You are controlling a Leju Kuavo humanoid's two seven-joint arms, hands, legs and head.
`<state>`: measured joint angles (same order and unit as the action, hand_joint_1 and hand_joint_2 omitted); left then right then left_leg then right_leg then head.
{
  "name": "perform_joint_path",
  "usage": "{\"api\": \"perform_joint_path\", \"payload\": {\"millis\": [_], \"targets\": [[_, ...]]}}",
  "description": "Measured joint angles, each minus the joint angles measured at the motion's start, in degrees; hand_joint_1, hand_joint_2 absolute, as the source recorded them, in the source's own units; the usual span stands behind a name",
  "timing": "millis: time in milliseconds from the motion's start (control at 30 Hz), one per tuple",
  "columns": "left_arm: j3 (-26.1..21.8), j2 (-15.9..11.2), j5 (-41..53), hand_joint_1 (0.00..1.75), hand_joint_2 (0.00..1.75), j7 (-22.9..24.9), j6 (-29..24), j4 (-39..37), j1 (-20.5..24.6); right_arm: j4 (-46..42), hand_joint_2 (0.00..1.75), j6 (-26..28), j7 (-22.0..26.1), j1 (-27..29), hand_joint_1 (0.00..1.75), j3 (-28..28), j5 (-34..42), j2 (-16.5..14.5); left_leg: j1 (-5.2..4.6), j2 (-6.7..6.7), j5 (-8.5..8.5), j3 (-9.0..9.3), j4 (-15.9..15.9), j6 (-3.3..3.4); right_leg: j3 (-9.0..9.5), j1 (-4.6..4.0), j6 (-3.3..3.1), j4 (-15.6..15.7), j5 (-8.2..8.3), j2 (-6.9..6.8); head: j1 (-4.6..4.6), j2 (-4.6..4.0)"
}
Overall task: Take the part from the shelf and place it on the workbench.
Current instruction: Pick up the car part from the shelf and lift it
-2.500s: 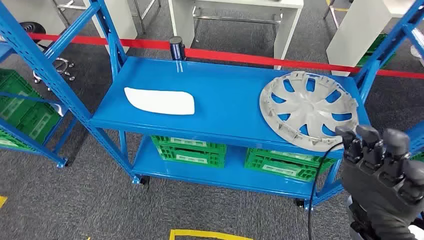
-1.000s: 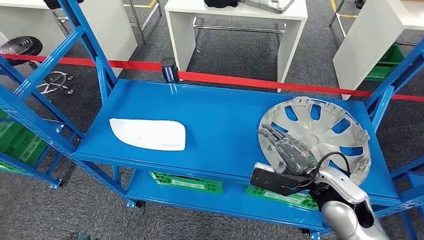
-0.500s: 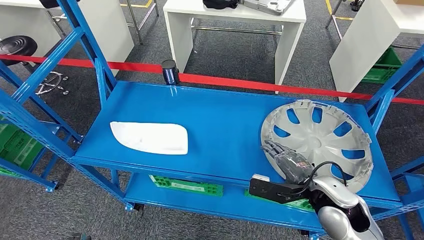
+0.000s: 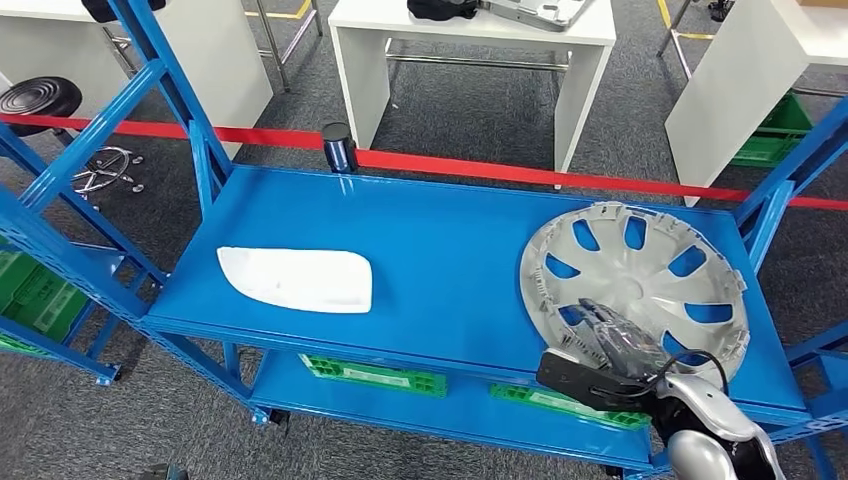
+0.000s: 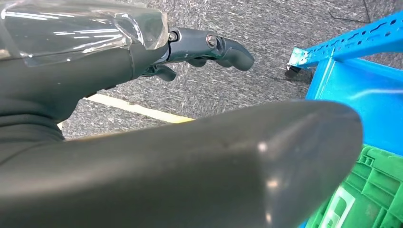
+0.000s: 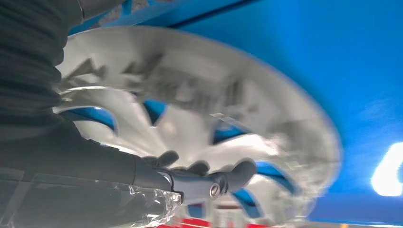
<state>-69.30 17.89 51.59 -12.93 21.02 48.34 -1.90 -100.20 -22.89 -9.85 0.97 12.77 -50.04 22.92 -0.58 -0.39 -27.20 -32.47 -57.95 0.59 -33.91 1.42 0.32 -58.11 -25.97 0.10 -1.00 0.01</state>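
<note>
Now, right hand (image 4: 612, 338): stretched over the near rim of the hubcap, fingers extended and apart; whether they touch it I cannot tell.
Hubcap (image 4: 640, 275): silver, lying flat at the right end of the blue shelf (image 4: 450, 250).
White part (image 4: 296, 279): flat near the shelf's left front corner, well apart from the hubcap.
Left hand (image 5: 199, 47): fingers loosely spread above grey floor, holding nothing.
</note>
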Motion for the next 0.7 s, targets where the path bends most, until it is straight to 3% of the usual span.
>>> {"api": "perform_joint_path", "payload": {"millis": [67,133,167,200,233,267,300,367,500,567,633,700], "targets": [[-0.2,-0.07,0.03,0.0,0.0,-0.01,0.02,-0.01,0.08,-0.02,1.75,0.06,-0.01,0.44,0.0,-0.73,0.0,-0.11,0.29,0.08,-2.42,-1.65,-3.83,-0.69,0.17,0.22,-0.47,0.07,-0.02,0.05,-0.07,0.0],[-0.39,-0.05,0.19,0.0,0.0,-0.04,0.03,-0.05,0.19,-0.02,1.75,0.09,-0.02,0.82,0.0,-1.24,-0.02,-0.27,0.59,0.11,-6.14,-5.33,-11.55,-1.27,0.22,0.1,-0.72,0.06,-0.09,0.05,-0.11,0.01],[-0.48,-0.05,0.41,0.0,0.0,-0.09,0.03,-0.09,0.24,-0.03,1.75,0.11,-0.06,1.08,0.0,-1.54,-0.08,-0.4,0.71,0.13,-7.3,-7.08,-15.0,-1.39,0.24,0.02,-0.76,0.06,-0.13,0.04,-0.11,0.0],[-0.58,-0.06,0.71,0.0,0.0,-0.18,0.02,-0.13,0.25,-0.05,1.75,0.17,-0.14,1.38,0.0,-1.87,-0.16,-0.57,0.78,0.15,-7.32,-7.97,-16.54,-1.37,0.29,-0.06,-0.81,0.05,-0.18,0.05,-0.11,0.0],[-0.68,-0.08,1.07,0.0,0.0,-0.32,0.0,-0.19,0.27,-0.16,1.75,0.28,-0.23,1.69,0.0,-2.28,-0.26,-0.78,0.79,0.17,-6.15,-7.7,-15.64,-1.23,0.39,-0.15,-0.85,0.05,-0.22,0.07,-0.11,-0.01],[-0.78,-0.13,1.38,0.0,0.0,-0.49,-0.05,-0.26,0.31,-0.34,1.75,0.43,-0.35,1.98,0.0,-2.74,-0.34,-1.02,0.74,0.17,-4.13,-6.42,-12.68,-0.93,0.54,-0.25,-0.88,0.06,-0.26,0.12,-0.11,-0.01],[-0.86,-0.26,1.62,0.0,0.0,-0.69,-0.15,-0.33,0.38,-0.6,1.75,0.59,-0.43,2.21,0.0,-3.19,-0.38,-1.28,0.6,0.17,-1.92,-4.42,-8.31,-0.42,0.66,-0.29,-0.9,0.08,-0.28,0.17,-0.1,0.0],[-0.89,-0.63,2.11,0.0,0.0,-1.15,-0.46,-0.62,0.68,-1.13,1.75,0.81,-0.51,2.52,0.0,-4.12,-0.34,-1.94,0.2,0.3,0.43,-1.22,-1.51,0.61,0.72,-0.51,-0.75,0.14,-0.33,0.22,-0.07,0.01],[-0.95,-1.42,3.07,0.0,0.0,-2.18,-1.32,-1.68,1.03,-1.33,1.75,0.35,-0.77,3.28,1.68,-5.41,-1.21,-3.07,-0.16,0.44,0.97,0.13,1.18,1.36,0.7,-0.46,0.2,0.43,-0.28,0.11,-0.03,0.0],[-1.09,-1.63,3.39,0.0,0.0,-2.51,-1.68,-2.32,1.26,-1.18,1.75,-0.05,-1.19,3.27,1.69,-5.8,-3.05,-3.27,0.09,0.5,1.76,0.99,2.48,1.72,-0.54,-0.46,0.26,-2.14,-1.64,0.06,0.07,0.0],[-1.29,-1.74,3.56,0.0,0.0,-2.68,-1.82,-2.98,1.56,-0.71,1.75,-0.35,-1.6,3.28,1.7,-5.95,-4.92,-3.44,0.15,0.5,2.06,1.12,2.88,1.94,-3.99,-0.37,-0.01,-9.19,-4.68,0.04,0.14,0.0],[-1.53,-1.76,3.61,0.0,0.0,-2.81,-1.83,-3.44,1.67,-0.04,1.75,-0.43,-1.83,3.45,1.67,-5.95,-6.17,-3.72,0.12,0.44,2.04,1.05,2.81,1.96,-6.91,-0.26,0.33,-14.9,-6.38,0.04,0.13,0.01]]}}
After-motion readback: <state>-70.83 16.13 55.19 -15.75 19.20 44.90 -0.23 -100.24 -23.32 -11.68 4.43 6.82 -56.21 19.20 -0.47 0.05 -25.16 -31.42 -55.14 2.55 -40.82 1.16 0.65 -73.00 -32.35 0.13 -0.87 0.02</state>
